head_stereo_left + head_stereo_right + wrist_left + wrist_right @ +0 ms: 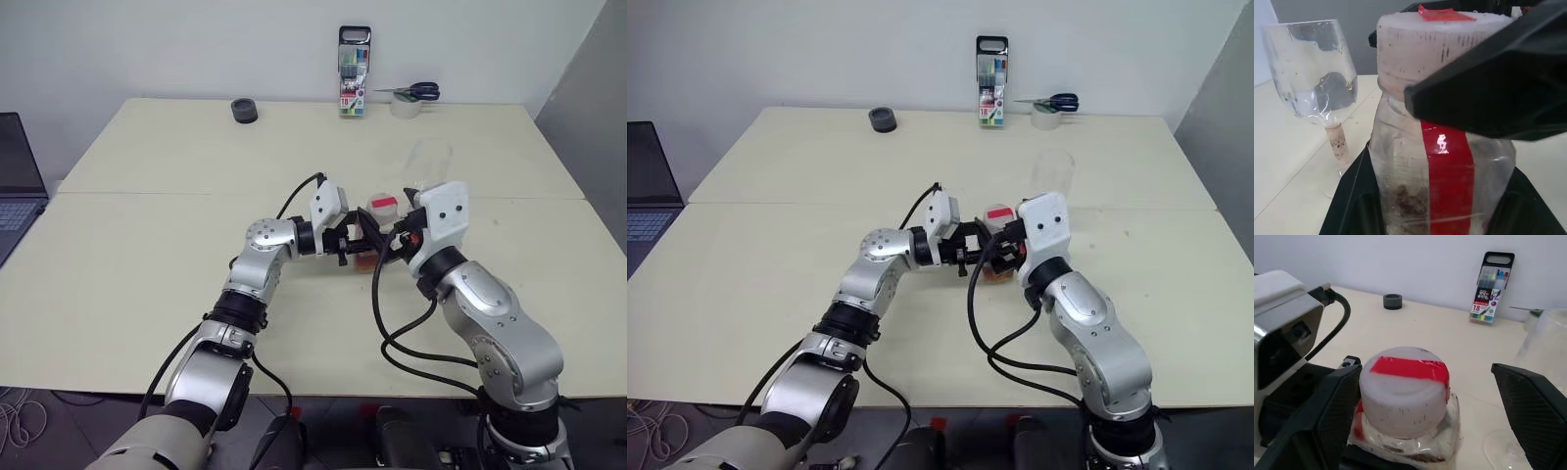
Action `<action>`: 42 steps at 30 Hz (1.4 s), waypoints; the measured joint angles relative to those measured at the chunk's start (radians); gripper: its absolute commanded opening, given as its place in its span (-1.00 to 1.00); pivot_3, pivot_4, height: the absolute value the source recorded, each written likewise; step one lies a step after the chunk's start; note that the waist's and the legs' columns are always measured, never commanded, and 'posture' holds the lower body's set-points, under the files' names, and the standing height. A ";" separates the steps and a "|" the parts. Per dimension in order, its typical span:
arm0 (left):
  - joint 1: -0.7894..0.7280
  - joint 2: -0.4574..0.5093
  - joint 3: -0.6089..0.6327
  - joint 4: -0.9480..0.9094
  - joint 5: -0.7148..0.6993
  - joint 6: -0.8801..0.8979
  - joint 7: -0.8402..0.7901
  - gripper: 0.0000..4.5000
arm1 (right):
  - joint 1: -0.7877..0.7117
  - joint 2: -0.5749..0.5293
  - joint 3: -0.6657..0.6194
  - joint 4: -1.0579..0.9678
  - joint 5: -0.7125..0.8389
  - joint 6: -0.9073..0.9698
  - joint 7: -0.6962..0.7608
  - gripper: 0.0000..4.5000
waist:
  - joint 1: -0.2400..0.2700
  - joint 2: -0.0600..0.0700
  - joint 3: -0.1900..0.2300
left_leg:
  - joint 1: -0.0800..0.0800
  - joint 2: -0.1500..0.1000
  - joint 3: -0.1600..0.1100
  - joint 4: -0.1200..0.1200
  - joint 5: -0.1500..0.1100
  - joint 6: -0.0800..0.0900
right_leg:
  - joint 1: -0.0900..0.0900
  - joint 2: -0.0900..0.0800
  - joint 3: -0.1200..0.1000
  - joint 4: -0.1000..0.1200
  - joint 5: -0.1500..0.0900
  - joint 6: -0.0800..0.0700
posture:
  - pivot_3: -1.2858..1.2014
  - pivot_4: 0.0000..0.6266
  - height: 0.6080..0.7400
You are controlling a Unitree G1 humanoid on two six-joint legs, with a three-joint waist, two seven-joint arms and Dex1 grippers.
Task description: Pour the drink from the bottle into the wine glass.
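You are holding the bottle (1403, 406) upright just above the table (147, 196), with the left gripper (355, 243) clenched around its body from the side, so the bottle is sitting just in front of the wine glass (1312, 73), which is standing empty beside it. Your right gripper (1425, 411) is hovering with its jaws spread wide on either side of the red-and-white cap (1404, 394), not yet touching it. The cap is still sealing the bottle, so no drink (1405, 200) can be poured yet. As you are closing on the cap, the likely trouble is the bottle twisting or crushing in the left grip while you are turning, or the right arm swinging into the glass, which is standing close enough to be tipped over.
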 measured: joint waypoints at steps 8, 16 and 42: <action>0.000 0.008 0.000 0.000 0.005 0.000 -0.002 -0.20 | 0.019 0.035 0.022 0.005 -0.034 -0.075 -0.013 0.83 | -0.002 0.000 0.000 | 0.000 0.000 0.000 0.000 0.000 0.000 | 0.000 0.000 0.000 0.000 0.000 0.000 | 0.03 -0.52 1.00; 0.001 0.010 -0.007 0.000 0.012 0.000 -0.010 -0.20 | 0.033 0.034 0.049 0.028 -0.042 -0.085 0.006 -0.17 | -0.004 0.000 0.000 | 0.000 0.000 0.000 0.000 0.000 0.000 | 0.000 0.000 0.000 0.000 0.000 0.000 | 0.03 -0.52 1.00; 0.012 0.075 -0.015 -0.057 -0.013 0.097 -0.132 -0.22 | -0.339 -0.415 -0.022 0.539 0.307 -0.133 0.901 0.43 | -0.014 0.000 0.000 | 0.001 0.001 0.000 0.000 -0.002 0.004 | 0.001 0.001 0.000 -0.001 0.000 0.000 | 0.03 -0.52 1.00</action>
